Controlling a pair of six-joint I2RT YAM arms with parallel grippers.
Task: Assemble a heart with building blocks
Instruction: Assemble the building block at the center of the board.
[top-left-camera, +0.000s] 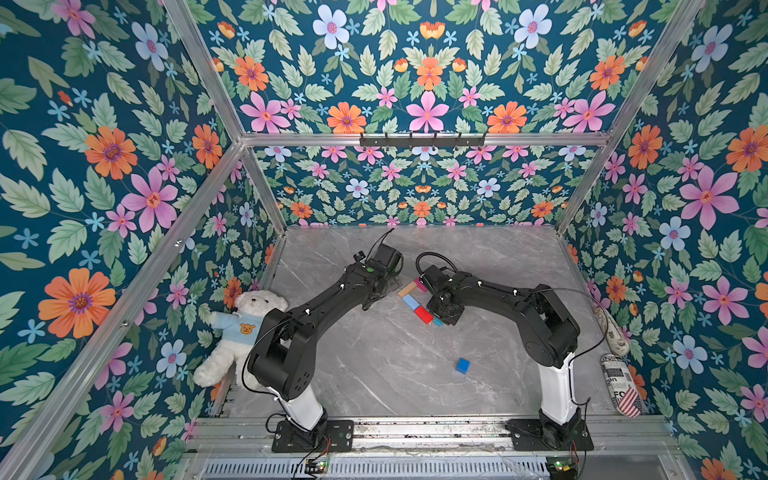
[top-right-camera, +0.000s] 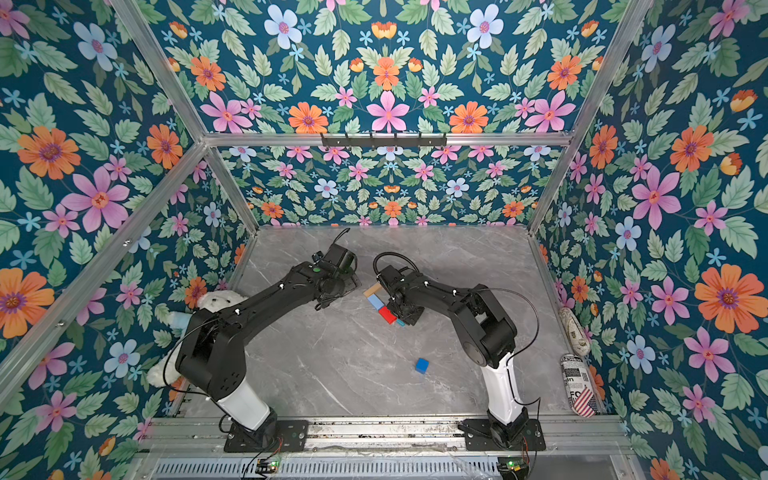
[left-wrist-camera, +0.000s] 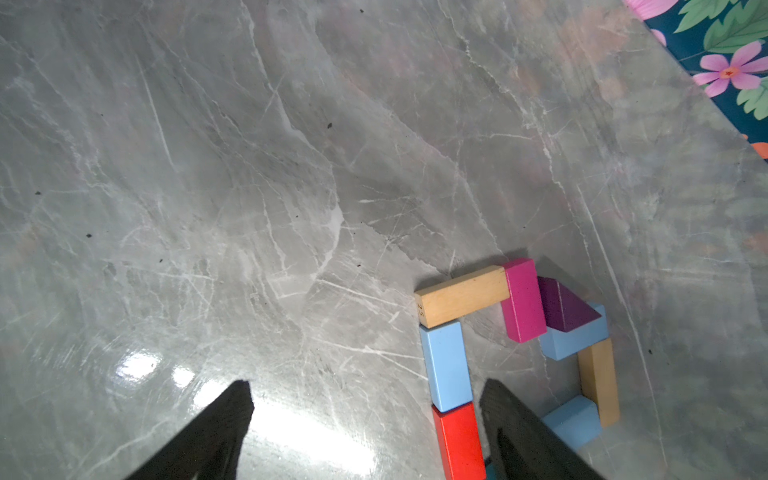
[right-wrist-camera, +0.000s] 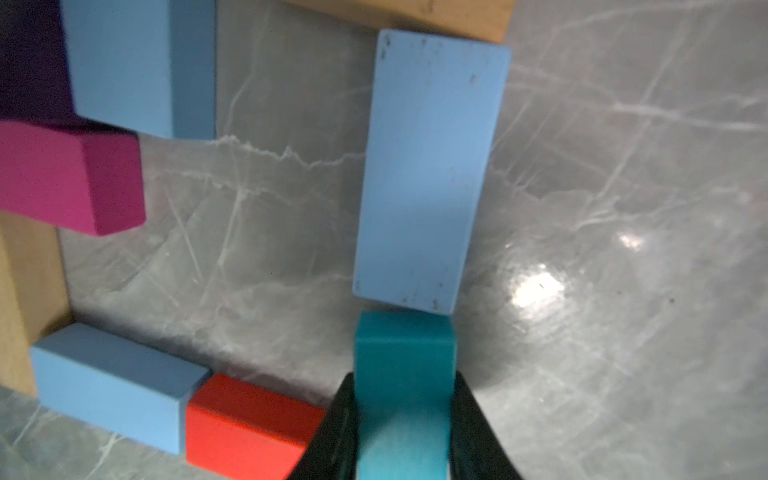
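While R gripper (right-wrist-camera: 403, 380) clamped teal block (right-wrist-camera: 403, 353) beside red brick (top-left-camera: 424, 315) of part-built heart (top-left-camera: 412, 302), betw. it & jaws-apart L gripper (left-wrist-camera: 365, 384), we judged skewed release could shunt adjoining bricks.

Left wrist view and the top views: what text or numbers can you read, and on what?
"25", small and sideways, not certain: end face of the tan wooden block.
"in": white newsprint-patterned object with a flag patch, by the wall in both top views.
"FO": same object; its other print is too small to read.
Nothing else legible.
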